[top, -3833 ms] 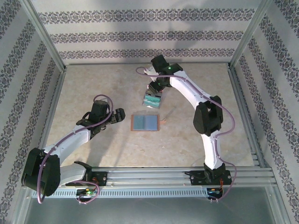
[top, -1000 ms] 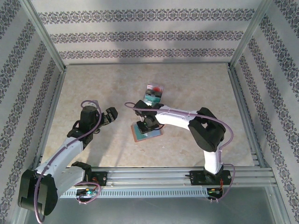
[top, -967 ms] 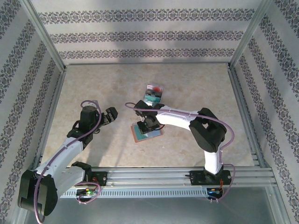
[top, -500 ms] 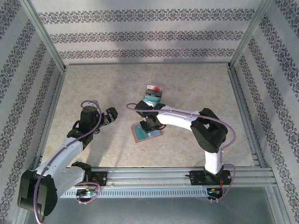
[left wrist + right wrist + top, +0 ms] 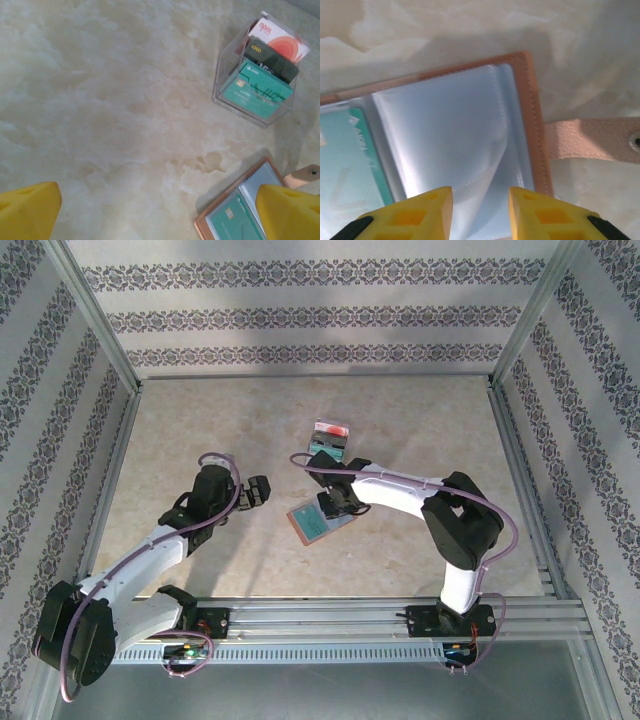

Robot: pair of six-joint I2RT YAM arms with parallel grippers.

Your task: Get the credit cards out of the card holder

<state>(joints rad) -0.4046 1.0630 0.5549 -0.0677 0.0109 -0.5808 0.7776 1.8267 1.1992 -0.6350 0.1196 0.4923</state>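
The right end effector [image 5: 480, 210] has its yellow fingertips [image 5: 405, 212] a little apart, with nothing clamped between them. They hang right over the card holder [image 5: 450, 130], above its clear right-hand pocket panel, whose plastic edge curls up in the gap. A teal card [image 5: 350, 155] sits in the left pocket, and the brown tab [image 5: 590, 140] sticks out from the right edge, lying flat on the desk [image 5: 200, 420].

In the top view the right end effector [image 5: 335, 508] covers the far right part of the card holder [image 5: 312, 523], which lies open and turned at an angle near the middle of the desk.

The left end effector [image 5: 160, 215] is spread wide and empty, with the card holder [image 5: 257, 182] off to its right and apart from it. Beyond the card holder stands a clear box [image 5: 255, 75] holding a teal, a dark and a white-and-orange card.
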